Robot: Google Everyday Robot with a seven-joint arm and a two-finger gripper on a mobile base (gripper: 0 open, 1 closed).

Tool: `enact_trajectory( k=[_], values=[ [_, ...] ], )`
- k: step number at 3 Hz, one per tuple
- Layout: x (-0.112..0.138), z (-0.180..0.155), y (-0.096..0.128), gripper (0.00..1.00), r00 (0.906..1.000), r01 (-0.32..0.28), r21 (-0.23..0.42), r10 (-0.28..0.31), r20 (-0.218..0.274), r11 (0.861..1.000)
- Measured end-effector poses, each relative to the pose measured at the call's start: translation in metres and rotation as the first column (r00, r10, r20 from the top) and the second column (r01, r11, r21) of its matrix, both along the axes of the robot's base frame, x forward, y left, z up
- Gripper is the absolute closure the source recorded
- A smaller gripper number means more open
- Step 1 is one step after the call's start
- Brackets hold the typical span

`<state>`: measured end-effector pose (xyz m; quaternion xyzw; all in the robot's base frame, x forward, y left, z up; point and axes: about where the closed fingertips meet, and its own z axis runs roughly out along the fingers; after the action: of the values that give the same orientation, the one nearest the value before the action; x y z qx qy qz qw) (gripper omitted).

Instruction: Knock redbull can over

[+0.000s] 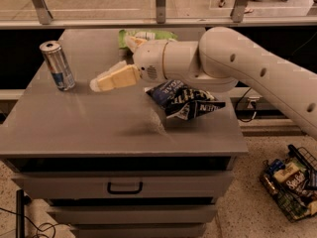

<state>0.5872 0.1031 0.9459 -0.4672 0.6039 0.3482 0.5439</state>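
Note:
The redbull can (57, 65) stands upright at the far left of the grey tabletop (99, 128), silver with blue panels and a shiny round top. My gripper (95, 85) hovers just above the table to the right of the can, pointing left at it, with a gap of about a can's width between them. Its fingers (119, 77) are wide open, with nothing held. The white arm reaches in from the right.
A dark blue snack bag (187, 101) lies under the arm right of centre. A green snack bag (146, 34) lies at the table's back edge. A wire basket (292, 182) of items sits on the floor at the right. Drawers (125, 187) are below.

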Motion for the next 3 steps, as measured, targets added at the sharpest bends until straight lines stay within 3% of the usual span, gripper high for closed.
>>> enact_trajectory(
  k=[3],
  values=[
    [0.052,-0.035,0.077,0.0,0.9992,-0.03,0.021,0.031,-0.024,0.999]
  ],
)
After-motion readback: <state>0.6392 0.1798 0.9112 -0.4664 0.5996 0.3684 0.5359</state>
